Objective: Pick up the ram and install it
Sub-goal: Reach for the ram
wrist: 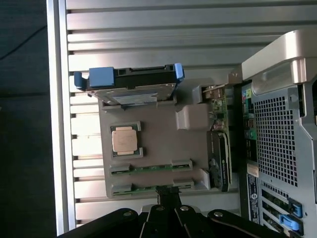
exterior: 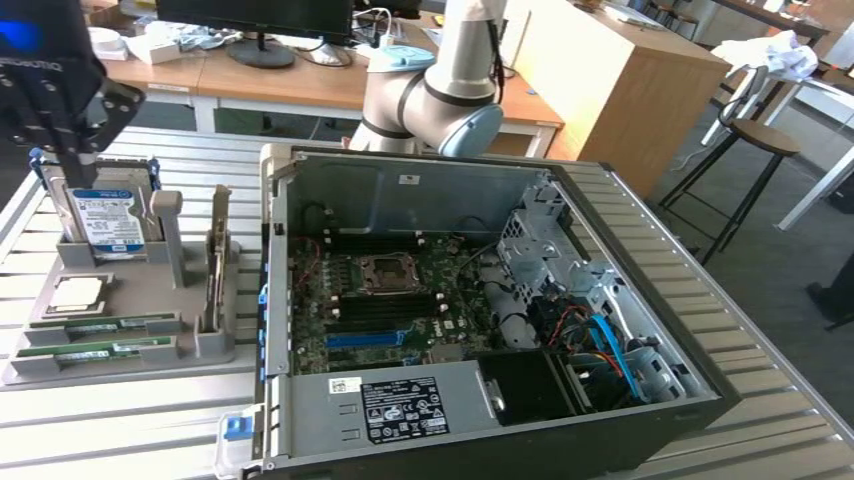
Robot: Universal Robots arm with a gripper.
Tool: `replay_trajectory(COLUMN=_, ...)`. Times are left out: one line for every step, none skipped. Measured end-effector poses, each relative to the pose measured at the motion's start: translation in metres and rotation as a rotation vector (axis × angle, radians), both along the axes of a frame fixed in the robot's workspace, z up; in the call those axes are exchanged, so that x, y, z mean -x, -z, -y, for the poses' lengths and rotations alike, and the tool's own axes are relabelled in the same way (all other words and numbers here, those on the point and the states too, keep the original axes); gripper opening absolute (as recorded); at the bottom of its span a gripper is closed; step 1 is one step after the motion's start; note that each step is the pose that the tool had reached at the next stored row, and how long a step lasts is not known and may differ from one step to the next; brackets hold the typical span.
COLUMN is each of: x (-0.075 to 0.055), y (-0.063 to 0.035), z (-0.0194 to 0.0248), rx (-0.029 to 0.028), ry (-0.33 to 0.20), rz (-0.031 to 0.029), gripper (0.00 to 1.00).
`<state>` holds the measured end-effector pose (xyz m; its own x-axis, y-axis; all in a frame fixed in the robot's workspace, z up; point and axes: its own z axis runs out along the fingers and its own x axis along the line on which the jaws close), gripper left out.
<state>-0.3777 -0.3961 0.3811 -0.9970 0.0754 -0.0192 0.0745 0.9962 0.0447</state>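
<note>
Two rams, thin green sticks, lie side by side in slots of the grey parts tray [exterior: 134,365]: one ram [exterior: 104,327] [wrist: 151,168] and the other ram [exterior: 96,351] [wrist: 148,187] beside it. My gripper [exterior: 70,158] [wrist: 168,194] hangs well above the tray, over its hard-drive end in the exterior view. Its fingers are shut with nothing between them. In the wrist view the black fingertips point toward the tray edge by the nearer ram. The open computer case [exterior: 494,300] stands to the exterior view's right of the tray, its motherboard [exterior: 387,310] exposed.
On the tray also stand a hard drive [exterior: 107,215] [wrist: 130,84] in a blue bracket, a CPU [exterior: 78,292] [wrist: 125,140] and an upright expansion card [exterior: 218,260] [wrist: 220,148]. All rest on a ribbed metal table [exterior: 120,430]. Desks, a monitor and a stool stand behind.
</note>
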Motion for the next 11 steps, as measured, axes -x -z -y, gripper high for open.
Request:
replay_trajectory(x=0.0015, y=0.0002, z=0.0000, rx=0.0000, ry=0.000, rz=0.0000, gripper=0.10)
replay_trajectory(x=0.0016, y=0.0002, z=0.0000, rx=-0.0001, ry=0.000, rz=0.0001, gripper=0.10)
replay_trajectory(x=0.0017, y=0.0002, z=0.0000, rx=-0.0001, ry=0.000, rz=0.0001, gripper=0.10)
replay_trajectory(x=0.0017, y=0.0002, z=0.0000, rx=-0.0001, ry=0.000, rz=0.0001, gripper=0.10)
replay_trajectory(x=0.0017, y=0.0002, z=0.0000, rx=-0.0001, ry=0.000, rz=0.0000, gripper=0.10)
replay_trajectory(x=0.0017, y=0.0002, z=0.0000, rx=-0.0001, ry=0.000, rz=0.0000, gripper=0.10)
replay_trajectory(x=0.0017, y=0.0002, z=0.0000, rx=0.0000, ry=0.000, rz=0.0000, gripper=0.10)
replay_trajectory(x=0.0017, y=0.0002, z=0.0000, rx=-0.0001, ry=0.000, rz=0.0000, gripper=0.10)
replay_trajectory(x=0.0018, y=0.0002, z=0.0004, rx=0.0000, ry=0.000, rz=-0.0001, gripper=0.10)
replay_trajectory(x=0.0018, y=0.0002, z=0.0012, rx=-0.0001, ry=0.000, rz=0.0000, gripper=0.10)
replay_trajectory(x=0.0018, y=0.0002, z=0.0023, rx=-0.0001, ry=0.000, rz=0.0000, gripper=0.10)
